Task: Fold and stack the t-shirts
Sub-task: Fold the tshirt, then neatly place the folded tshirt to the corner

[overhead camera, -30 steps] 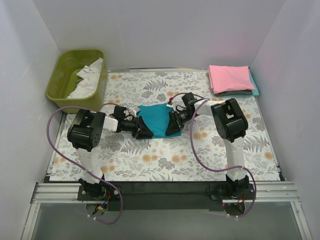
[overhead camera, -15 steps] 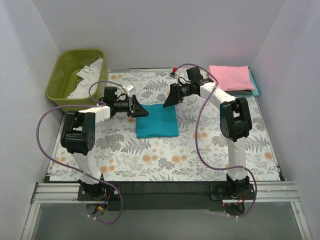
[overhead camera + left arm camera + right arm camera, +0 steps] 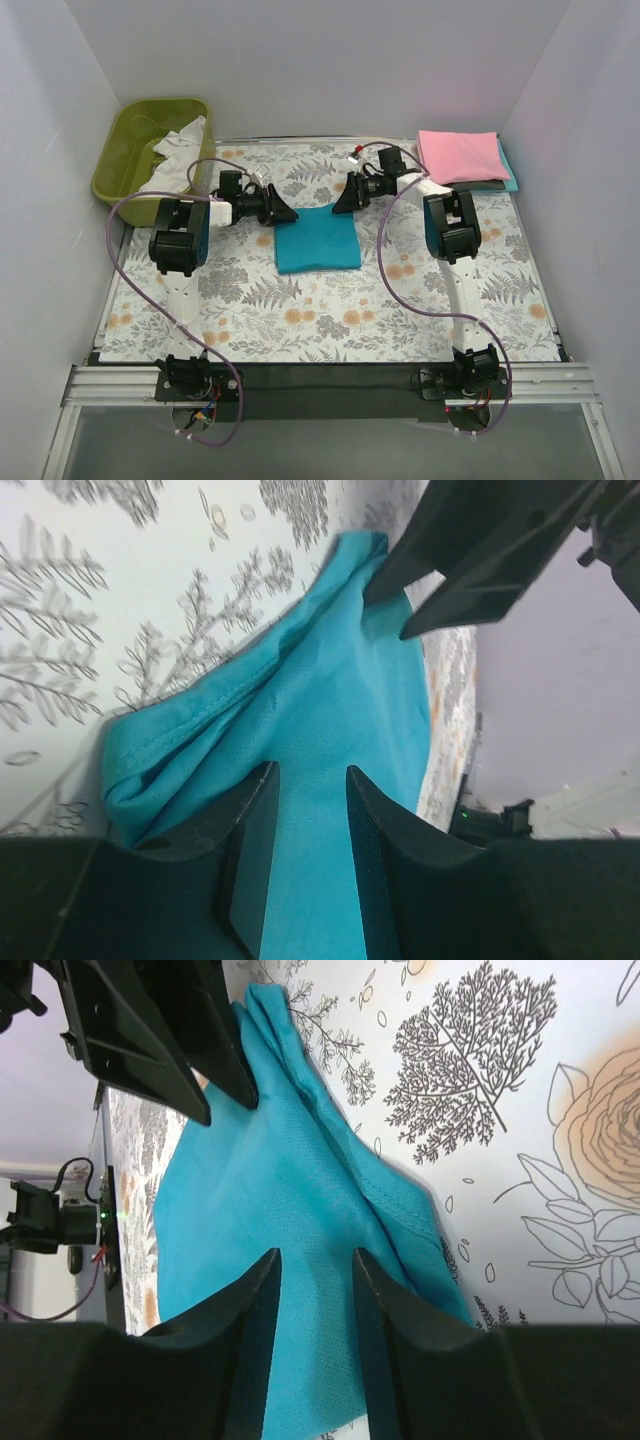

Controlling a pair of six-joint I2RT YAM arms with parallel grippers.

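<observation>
A teal t-shirt lies folded into a flat rectangle on the floral table cloth. My left gripper is at its far left corner and my right gripper at its far right corner, facing each other. In the left wrist view the left gripper is open just over the teal cloth, gripping nothing. In the right wrist view the right gripper is open over the teal cloth in the same way. A folded pink t-shirt tops a stack at the back right.
An olive-green tub holding white cloth stands at the back left. Another teal garment shows under the pink one. White walls close in the table on three sides.
Both grippers have moved from the near part of the teal shirt to its far edge. The shirt now lies flatter, and both grippers are empty.
</observation>
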